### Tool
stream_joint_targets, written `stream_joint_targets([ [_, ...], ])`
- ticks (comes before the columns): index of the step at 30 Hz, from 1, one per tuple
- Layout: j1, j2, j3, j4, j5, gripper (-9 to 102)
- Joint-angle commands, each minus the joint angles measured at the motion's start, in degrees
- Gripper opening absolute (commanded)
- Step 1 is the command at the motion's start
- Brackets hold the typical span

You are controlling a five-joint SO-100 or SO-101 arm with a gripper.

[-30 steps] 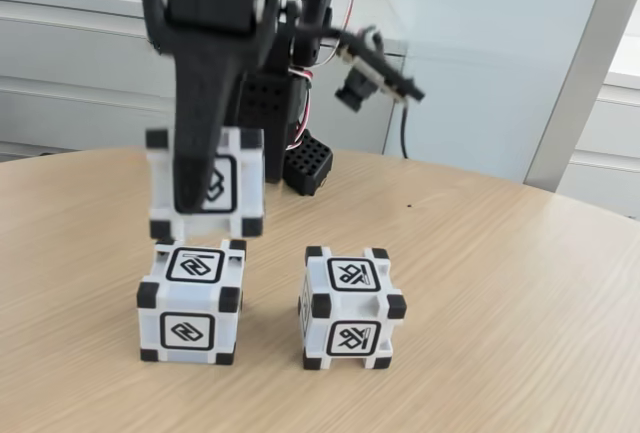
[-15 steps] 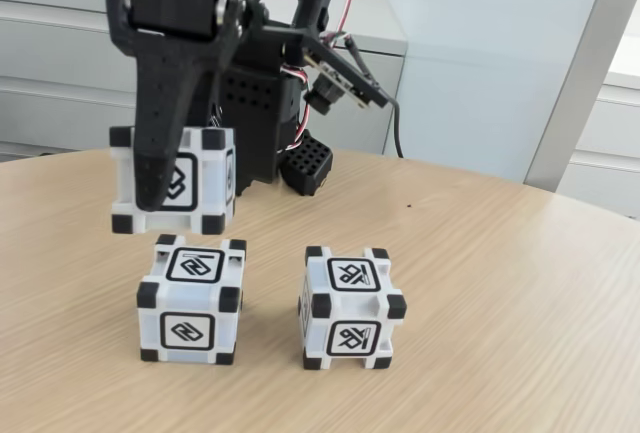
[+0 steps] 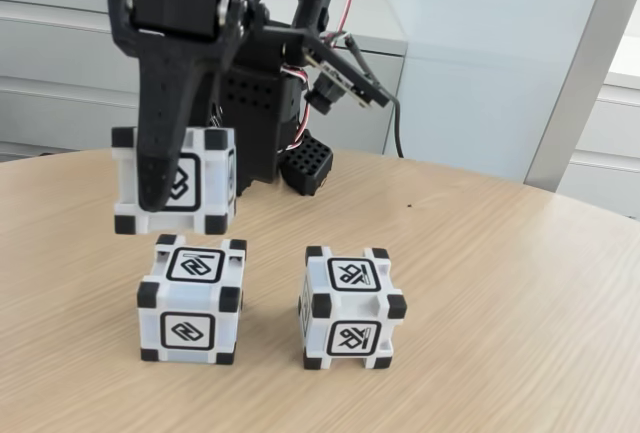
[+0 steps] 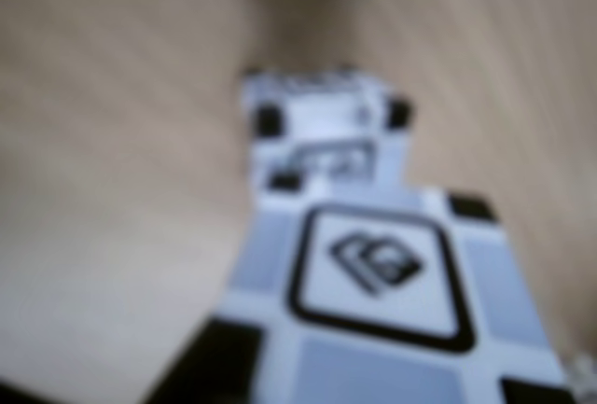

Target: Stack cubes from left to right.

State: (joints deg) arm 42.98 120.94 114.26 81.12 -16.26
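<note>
Clamped around a raised cube (image 3: pixel 190 181), the black gripper (image 3: pixel 158 189) is seen hanging from the top of the fixed view, one finger (image 3: pixel 160 143) lying down the cube's front face across its glyph. The held cube is kept clear of the worktop (image 3: pixel 500 283), just above a second cube (image 3: pixel 191 300) and offset a little to the left of it, with a narrow gap between the two. A third cube (image 3: pixel 350 307) is set on the worktop to the right of the second, apart from it. In the blurred wrist view, the held cube (image 4: pixel 373 301) is shown large at the bottom, with another cube (image 4: pixel 322 133) seen beyond it on the wood-grain surface.
</note>
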Motion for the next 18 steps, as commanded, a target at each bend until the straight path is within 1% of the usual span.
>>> stream_joint_targets([
  [1,-0.35,0.53,-0.26,-0.7,-0.53,11],
  [7,-0.35,0.53,-0.26,-0.7,-0.7,11],
  [18,0.44,0.53,1.93,-0.7,-4.22,10],
])
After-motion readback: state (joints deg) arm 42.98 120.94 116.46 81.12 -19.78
